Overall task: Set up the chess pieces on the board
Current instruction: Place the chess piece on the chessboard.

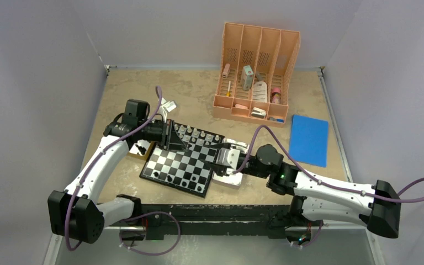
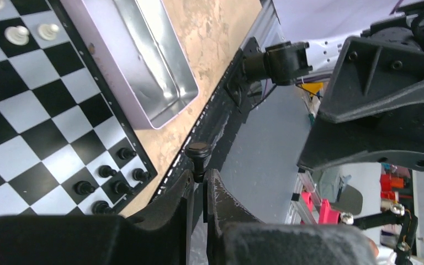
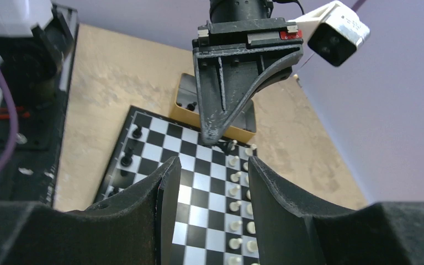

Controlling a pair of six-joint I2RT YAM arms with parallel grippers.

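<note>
One black chess piece (image 2: 199,151), pinched in the left gripper (image 2: 200,179), needed upright lowering onto the board (image 2: 27,110); right gripper (image 3: 212,165) gaped empty.

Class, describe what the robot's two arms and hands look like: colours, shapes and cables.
The left arm and right arm have white links and black joints, each trailing a purple cable. The left hand and right hand are black, with two tapered fingers.

The chess pieces (image 3: 233,161) line both board (image 1: 185,165) ends; middle squares open.
</note>
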